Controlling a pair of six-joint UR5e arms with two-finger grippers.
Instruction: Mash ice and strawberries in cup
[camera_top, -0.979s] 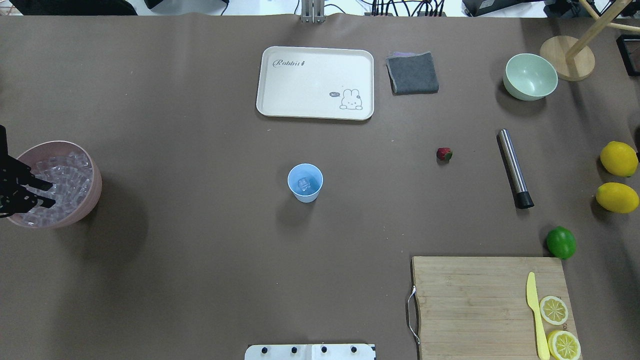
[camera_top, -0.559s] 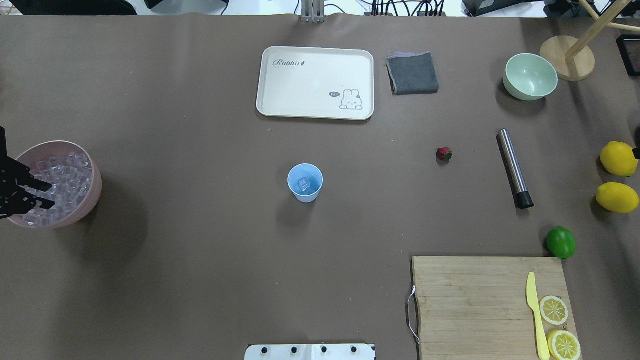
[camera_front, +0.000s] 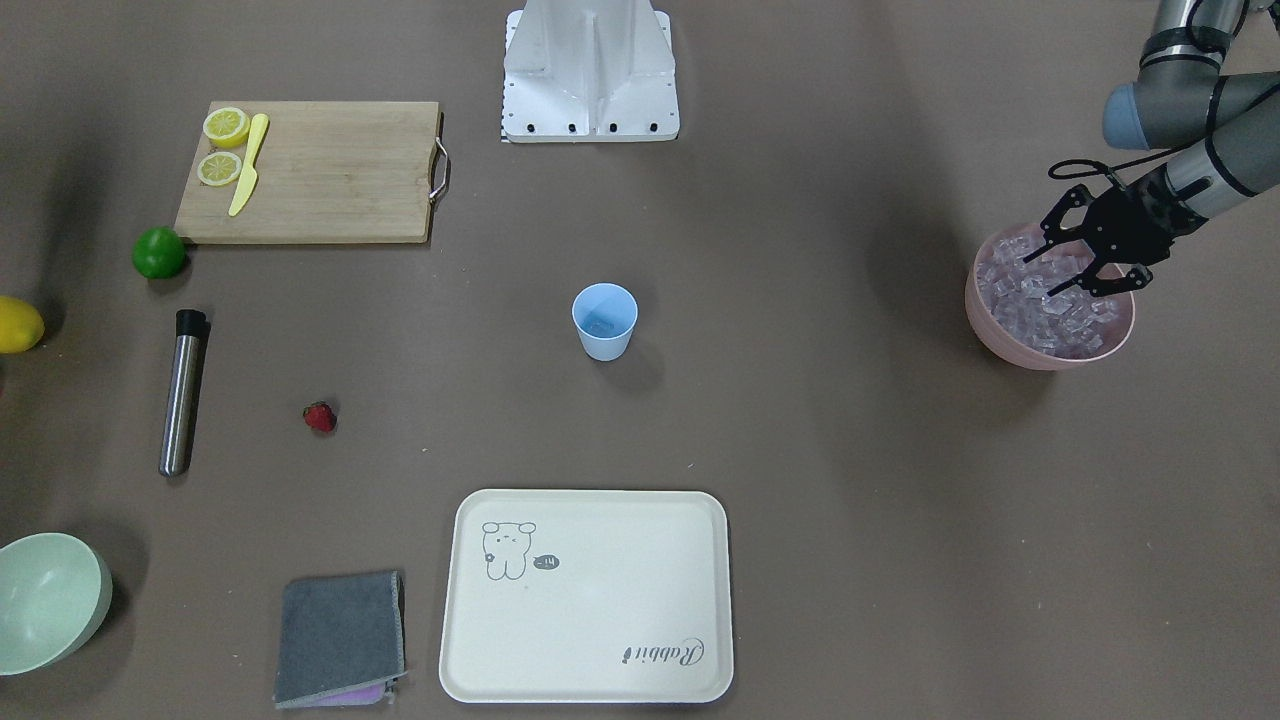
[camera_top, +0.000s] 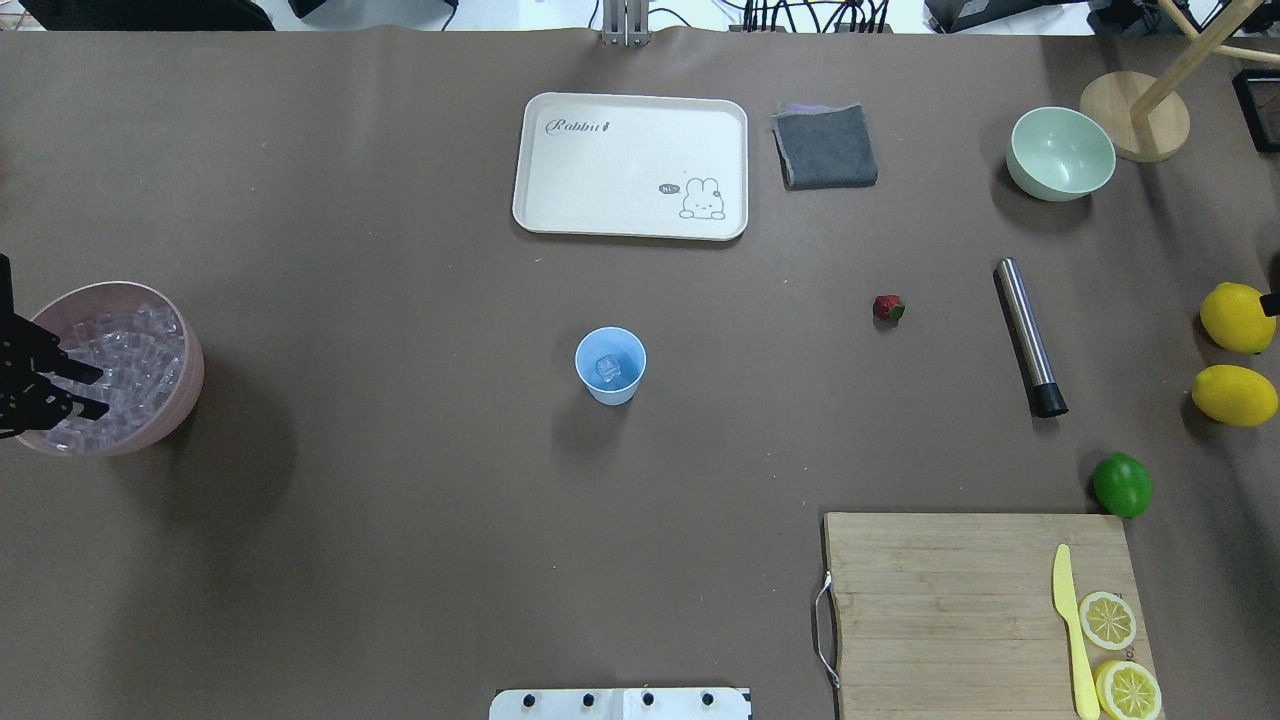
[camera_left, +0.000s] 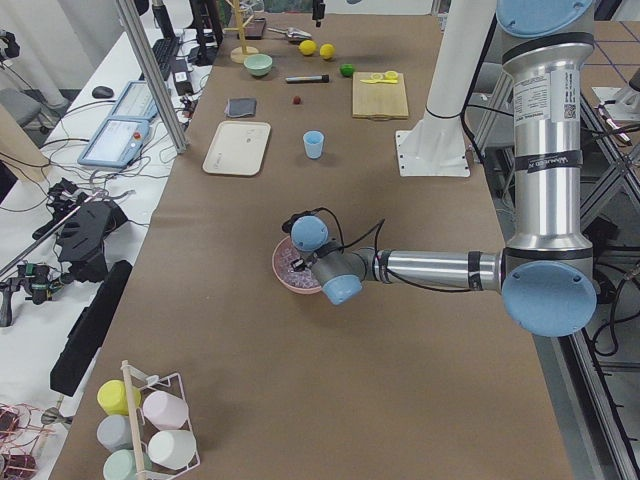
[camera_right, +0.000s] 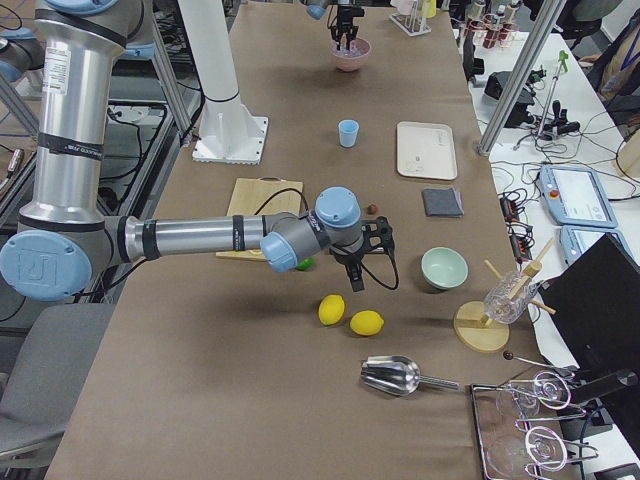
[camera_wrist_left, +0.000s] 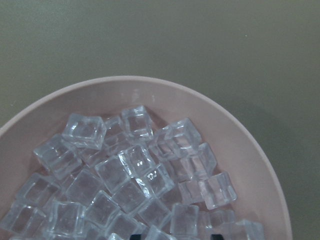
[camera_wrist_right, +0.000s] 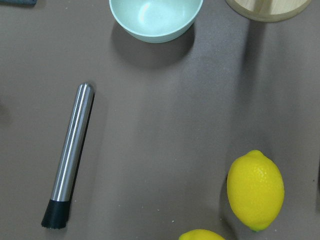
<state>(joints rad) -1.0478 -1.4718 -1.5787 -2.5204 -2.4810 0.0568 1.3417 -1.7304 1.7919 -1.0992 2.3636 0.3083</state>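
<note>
Nearest the robot's base, the cutting board (camera_top: 950, 600) w/ lemon slices and a yellow knife was set off to the R side, untouched; not needed for this step. Further out, at mid-surface, the cup (camera_top: 612, 393) was stood upright and alone, prob. so that either arm could reach it. One cube of ice (camera_top: 608, 368) was seen inside. On approx. the same line, at the far L edge, the pink bowl (camera_front: 1040, 355) was heaped w/ more cubes. The L pincer (camera_front: 1040, 278) was held over the heap w/ jaws spread and nothing gripped, judged to be lining up for another cube. Slightly beyond the cup and well to its R, the strawberry (camera_top: 888, 308) lay on the bare surface, not yet in the cup. The steel muddler (camera_top: 1028, 335) lay near it, presumably staged for the mashing. The R pincer (camera_right: 354, 282) was parked above the surface btw the muddler and a lemon (camera_wrist_right: 255, 190); its jaws were spread wide. Task judged early: fruit and mashing outstanding.
</note>
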